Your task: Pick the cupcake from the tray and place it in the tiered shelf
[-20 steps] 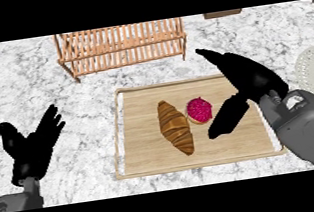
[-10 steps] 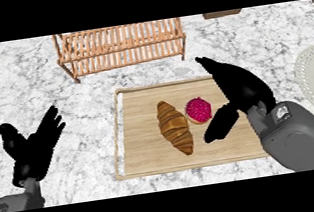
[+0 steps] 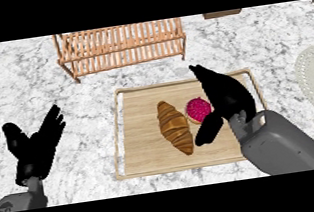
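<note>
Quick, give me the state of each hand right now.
Left hand: open, holding nothing, resting left of the tray.
Right hand: open, beside the cupcake, not closed round it.

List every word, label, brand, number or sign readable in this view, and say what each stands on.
None: no text can be read anywhere.
The wooden tray, brown croissant, pink cupcake, slatted wooden tiered shelf and marble counter bear no lettering.
</note>
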